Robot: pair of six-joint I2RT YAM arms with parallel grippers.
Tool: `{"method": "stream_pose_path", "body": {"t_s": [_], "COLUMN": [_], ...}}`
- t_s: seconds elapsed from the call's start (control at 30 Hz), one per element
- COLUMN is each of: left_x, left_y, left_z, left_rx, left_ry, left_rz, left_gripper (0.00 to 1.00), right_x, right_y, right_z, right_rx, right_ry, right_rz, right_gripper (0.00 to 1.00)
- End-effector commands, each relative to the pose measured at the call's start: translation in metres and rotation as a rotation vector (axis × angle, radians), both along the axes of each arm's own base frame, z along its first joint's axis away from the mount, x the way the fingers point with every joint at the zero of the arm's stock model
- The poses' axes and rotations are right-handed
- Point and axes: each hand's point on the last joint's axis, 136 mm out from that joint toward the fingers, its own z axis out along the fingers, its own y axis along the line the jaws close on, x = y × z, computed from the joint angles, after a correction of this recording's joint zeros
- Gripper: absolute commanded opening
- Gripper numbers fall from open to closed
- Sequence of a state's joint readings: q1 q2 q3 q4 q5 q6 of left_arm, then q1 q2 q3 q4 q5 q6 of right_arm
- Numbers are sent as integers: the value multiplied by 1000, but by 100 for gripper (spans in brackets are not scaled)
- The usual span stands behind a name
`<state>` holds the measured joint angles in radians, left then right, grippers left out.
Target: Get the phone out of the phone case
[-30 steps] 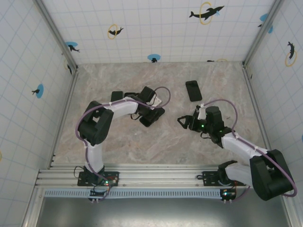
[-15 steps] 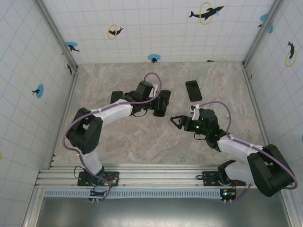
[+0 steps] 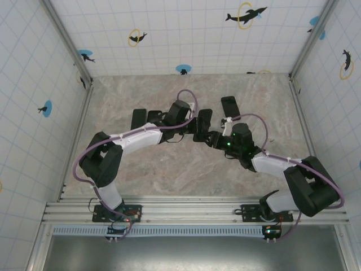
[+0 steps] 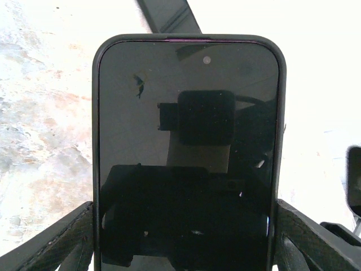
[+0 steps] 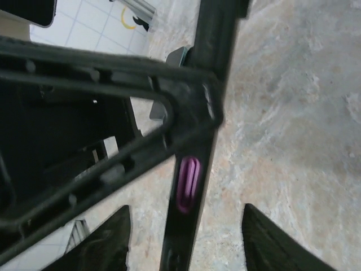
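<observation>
Within left claw (image 4: 183, 248), cased phone (image 4: 186, 141)

Black case (image 4: 96, 147), glossy black phone (image 4: 189, 158) inside it, a thin purple line along its top edge. The counter (image 3: 169, 164) is beige, marbled with grey. White walls (image 3: 186, 34) with a pale blue grid, black dolphins (image 3: 246, 14) in yellow rings. Purple cables (image 3: 184, 91).

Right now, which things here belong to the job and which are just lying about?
Job:
- cased phone, clamped in the left hand
- right hand, open around the phone's edge

Lying about:
- second phone, flat on the table behind them
- two dark flat pieces by the left arm, too small to identify
</observation>
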<state>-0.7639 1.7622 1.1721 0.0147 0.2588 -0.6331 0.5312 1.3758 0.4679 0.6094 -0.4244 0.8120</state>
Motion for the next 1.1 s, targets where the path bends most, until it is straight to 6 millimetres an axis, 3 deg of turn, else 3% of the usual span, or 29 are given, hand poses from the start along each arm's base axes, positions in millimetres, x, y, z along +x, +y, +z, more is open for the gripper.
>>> {"method": "stream_pose_path", "body": {"t_s": [0.0,0.33,0.4,0.5,0.6,0.8,0.97,1.07], "left_x": [3,9,10,10,11,24,45,53], "left_y": [-5,-2,-3,-4,-1,18,30,28], "left_z": [34,38,39,44,47,54,63,79], "left_rx": [-79,-77,-80,-87,-83,-139,-250,-361], "left_ry": [-65,-81,-81,-89,-98,-66,15,40], "left_rz": [29,87,89,84,82,116,131,96], "left_gripper": [61,67,74,87,93,95,94,92], "right_x": [10,13,14,16,18,22,20,18], "right_y": [8,11,10,9,5,-7,-12,-15], "right_z": [16,18,19,24,29,42,71,89], "right_rx": [33,39,38,44,53,107,244,344], "right_ry": [-42,-38,-40,-47,-54,-51,-61,-55], "right_rz": [-2,-4,-8,-13,-23,-50,-29,-20], "right_gripper": [45,11,6,5,5,5,6,7]}}
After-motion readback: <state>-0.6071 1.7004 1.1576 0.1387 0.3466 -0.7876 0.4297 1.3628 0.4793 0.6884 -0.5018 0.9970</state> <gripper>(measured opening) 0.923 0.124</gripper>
